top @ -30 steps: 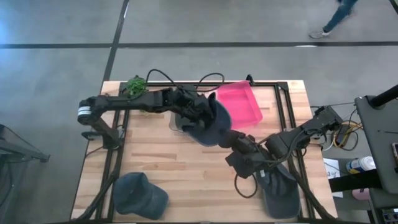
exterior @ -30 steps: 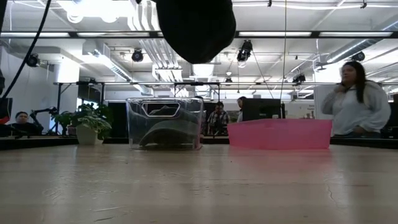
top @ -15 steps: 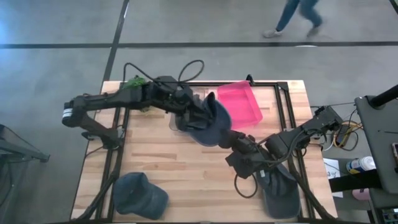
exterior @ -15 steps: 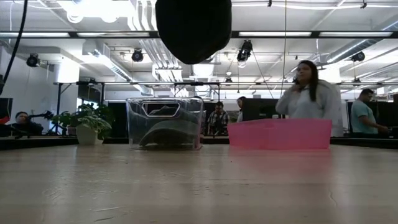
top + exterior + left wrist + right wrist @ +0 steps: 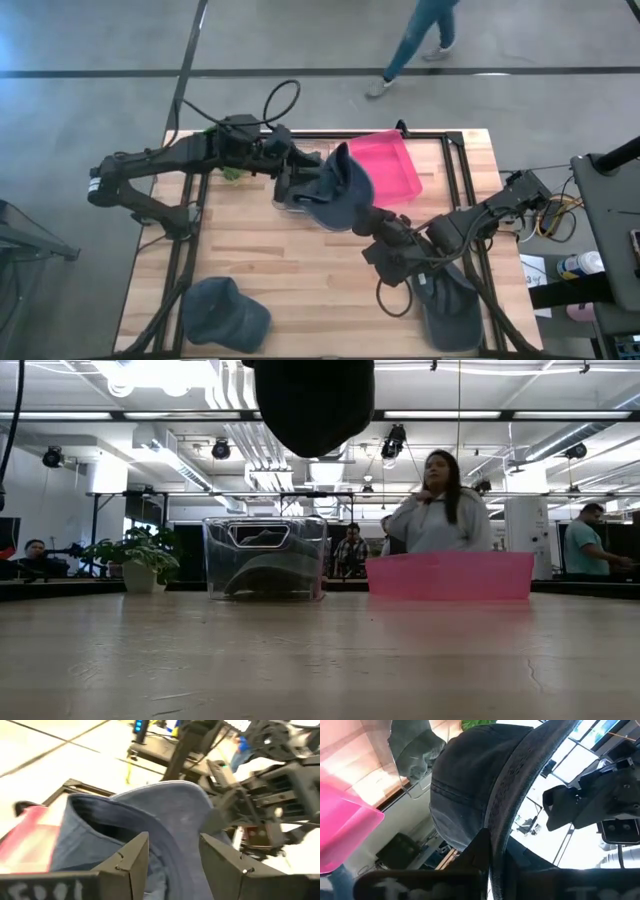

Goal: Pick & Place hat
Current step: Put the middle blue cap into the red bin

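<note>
A blue-grey hat (image 5: 335,190) hangs high over the table's far middle, above a clear bin (image 5: 265,557); it shows at the low view's top (image 5: 312,400). My right gripper (image 5: 378,228) is shut on its brim, at the hat's near right. My left gripper (image 5: 293,183) is open at the hat's left edge. In the left wrist view its fingers (image 5: 132,855) stand apart with the hat (image 5: 170,820) showing between them. I cannot tell whether they touch it. My right gripper pinches the hat's brim edge (image 5: 495,820) between its two fingers. It comes slanting from the table's near right, with the crown (image 5: 462,785) beyond the fingers toward the far left. The hat is lifted clear of the table and the bins.
A pink bin (image 5: 385,168) stands at the far right of the clear bin, which holds another hat. A second hat (image 5: 225,312) lies near left, a third (image 5: 450,310) near right under my right arm. A plant (image 5: 135,560) stands far left. People walk behind the table.
My left gripper has risen at the hat's left edge. The hat has stayed up in my right gripper, almost in place.
</note>
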You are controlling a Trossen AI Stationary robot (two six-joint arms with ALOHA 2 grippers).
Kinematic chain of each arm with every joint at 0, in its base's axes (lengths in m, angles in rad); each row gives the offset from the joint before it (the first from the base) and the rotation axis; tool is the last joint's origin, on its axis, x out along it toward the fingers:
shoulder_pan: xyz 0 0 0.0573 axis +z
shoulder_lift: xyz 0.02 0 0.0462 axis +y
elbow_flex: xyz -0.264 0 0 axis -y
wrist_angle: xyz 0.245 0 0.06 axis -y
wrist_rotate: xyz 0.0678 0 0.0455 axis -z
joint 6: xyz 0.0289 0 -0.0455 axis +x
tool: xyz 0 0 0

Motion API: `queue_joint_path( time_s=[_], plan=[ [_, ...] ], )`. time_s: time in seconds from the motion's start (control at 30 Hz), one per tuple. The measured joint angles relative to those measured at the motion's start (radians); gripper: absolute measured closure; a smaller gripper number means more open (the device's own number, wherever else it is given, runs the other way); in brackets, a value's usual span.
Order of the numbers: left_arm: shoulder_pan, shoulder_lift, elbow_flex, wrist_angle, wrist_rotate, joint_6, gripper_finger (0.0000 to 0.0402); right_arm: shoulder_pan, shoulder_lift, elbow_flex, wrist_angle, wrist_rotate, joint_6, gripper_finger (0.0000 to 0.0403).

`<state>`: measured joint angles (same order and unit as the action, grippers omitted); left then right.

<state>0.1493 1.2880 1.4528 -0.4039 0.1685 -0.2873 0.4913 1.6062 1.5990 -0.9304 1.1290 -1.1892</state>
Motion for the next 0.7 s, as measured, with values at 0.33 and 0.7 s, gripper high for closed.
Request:
queue_joint_path(
  time_s=[0.33, 0.7],
  plan=[
    [0.001, -0.066, 0.000, 0.000, -0.221, 0.186, 0.0234, -0.033, 0.000, 0.000, -0.058, 0.109, 0.240, 0.0390],
    [0.001, -0.093, 0.000, -0.093, -0.328, 0.252, 0.0234, -0.136, 0.000, -0.012, -0.267, 0.325, 1.020, 0.0390]
  ],
)
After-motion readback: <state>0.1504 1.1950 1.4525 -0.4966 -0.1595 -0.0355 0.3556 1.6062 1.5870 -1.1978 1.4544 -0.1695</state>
